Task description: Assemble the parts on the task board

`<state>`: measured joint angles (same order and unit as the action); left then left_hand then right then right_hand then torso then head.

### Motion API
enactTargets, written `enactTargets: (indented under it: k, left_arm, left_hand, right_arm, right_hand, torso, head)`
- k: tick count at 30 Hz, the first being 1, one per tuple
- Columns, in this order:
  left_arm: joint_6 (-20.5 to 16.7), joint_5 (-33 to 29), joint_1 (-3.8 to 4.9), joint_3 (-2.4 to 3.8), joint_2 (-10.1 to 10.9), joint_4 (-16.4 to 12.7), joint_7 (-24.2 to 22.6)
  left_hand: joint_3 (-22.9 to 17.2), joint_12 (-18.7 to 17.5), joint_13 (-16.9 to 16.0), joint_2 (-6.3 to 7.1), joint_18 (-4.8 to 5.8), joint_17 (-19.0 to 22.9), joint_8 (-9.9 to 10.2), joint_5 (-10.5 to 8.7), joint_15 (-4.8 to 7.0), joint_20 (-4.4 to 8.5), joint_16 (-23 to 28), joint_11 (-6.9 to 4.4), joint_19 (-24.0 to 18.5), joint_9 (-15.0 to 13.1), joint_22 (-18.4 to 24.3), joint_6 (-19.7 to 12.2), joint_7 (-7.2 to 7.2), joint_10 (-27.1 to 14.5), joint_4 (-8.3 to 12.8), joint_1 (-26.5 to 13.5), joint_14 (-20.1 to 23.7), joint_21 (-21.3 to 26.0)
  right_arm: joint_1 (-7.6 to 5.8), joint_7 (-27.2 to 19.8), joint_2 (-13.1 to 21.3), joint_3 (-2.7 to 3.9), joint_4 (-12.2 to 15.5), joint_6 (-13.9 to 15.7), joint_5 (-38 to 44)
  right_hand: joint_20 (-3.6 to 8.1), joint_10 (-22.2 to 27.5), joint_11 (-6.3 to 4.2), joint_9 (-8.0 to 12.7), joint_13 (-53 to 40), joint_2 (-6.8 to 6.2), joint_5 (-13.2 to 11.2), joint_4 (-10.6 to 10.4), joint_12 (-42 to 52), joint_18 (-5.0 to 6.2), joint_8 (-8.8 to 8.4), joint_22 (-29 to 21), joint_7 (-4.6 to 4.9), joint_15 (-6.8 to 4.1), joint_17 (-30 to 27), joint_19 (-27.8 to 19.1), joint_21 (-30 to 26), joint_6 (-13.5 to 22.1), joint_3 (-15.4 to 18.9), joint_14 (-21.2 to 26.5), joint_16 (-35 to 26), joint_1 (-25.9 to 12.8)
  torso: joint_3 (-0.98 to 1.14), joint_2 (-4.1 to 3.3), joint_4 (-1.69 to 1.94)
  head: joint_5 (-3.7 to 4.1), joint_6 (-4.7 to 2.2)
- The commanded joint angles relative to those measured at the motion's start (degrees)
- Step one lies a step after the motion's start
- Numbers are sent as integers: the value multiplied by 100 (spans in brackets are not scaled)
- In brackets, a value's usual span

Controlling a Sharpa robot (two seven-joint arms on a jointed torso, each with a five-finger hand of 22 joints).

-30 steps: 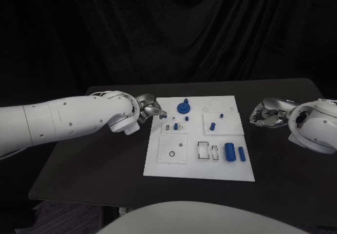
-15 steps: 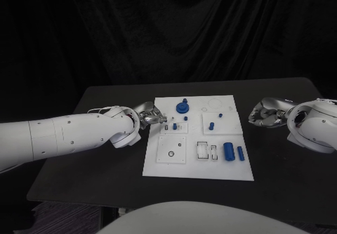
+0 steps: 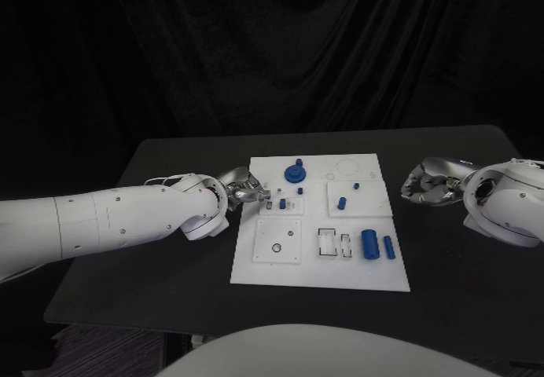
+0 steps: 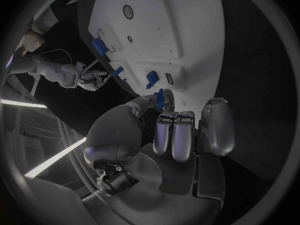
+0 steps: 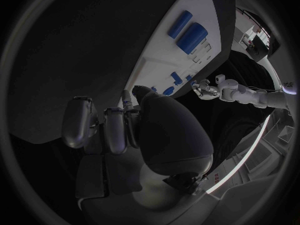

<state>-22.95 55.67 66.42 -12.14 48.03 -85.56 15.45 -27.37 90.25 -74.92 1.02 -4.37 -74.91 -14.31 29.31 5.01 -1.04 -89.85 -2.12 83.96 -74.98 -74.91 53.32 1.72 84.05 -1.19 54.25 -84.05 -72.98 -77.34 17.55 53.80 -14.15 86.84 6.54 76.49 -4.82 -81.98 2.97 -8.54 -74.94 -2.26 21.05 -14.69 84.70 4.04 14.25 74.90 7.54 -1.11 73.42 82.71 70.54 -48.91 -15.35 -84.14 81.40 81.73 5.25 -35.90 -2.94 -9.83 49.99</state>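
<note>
Head view: task board mid-table; left hand at board's left edge, right hand just off board's right edge — fingers curled, nothing in them. Left wrist view: fingers pinch a small blue part over the board. Right wrist view: right-hand fingers curled, empty, beside board.

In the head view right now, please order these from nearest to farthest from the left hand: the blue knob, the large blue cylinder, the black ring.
From the left hand:
1. Blue knob, at the board's far edge, just beyond the hand.
2. Black ring, on the near-left square plate.
3. Large blue cylinder, on the board's near right side, farthest.
</note>
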Motion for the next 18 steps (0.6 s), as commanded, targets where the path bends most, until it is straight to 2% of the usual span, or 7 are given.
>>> enactTargets:
  k: [1,10,18]
  left_arm:
    - [191,-147,-11,5,-35,23,28]
    - [390,-170,-38,5,-132,129,158]
    - [505,-173,-88,5,-159,187,210]
  left_hand:
    - [-4,-25,-1508,-17,57,-1509,-24,23,36,9,-15,-9,70,-66,-1000,16,36,595,-25,-54,-595,20]
    - [11,-25,-1508,-5,58,-1509,-24,75,37,9,-15,-13,73,-67,-1002,8,29,595,-20,-40,-595,16]
    - [28,-25,-1508,11,57,-1509,-23,94,39,10,-15,-12,73,-66,-1001,4,31,595,-24,-47,-595,18]
  right_arm:
    - [-3,71,8,3,10,6,15]
    - [-3,70,10,3,8,-1,15]
    - [-3,68,6,3,4,-12,15]
  right_hand:
    - [5,39,-17,-9,-528,-1,29,-7,-22,35,26,918,8,-26,-11,-38,-32,-41,-35,-163,-29,40]
    - [6,48,-19,-11,-516,-2,29,-6,-31,37,30,915,6,-27,-20,-43,-43,-47,-36,-159,-35,40]
    - [6,48,-19,-11,-516,-2,29,-6,-31,37,30,915,6,-27,-20,-43,-43,-47,-36,-159,-35,40]
  torso:
    - [-5,3,-10]
    - [4,0,-3]
    - [-3,-3,-5]
  head:
    - [3,1]
    - [19,1]
    - [56,1]
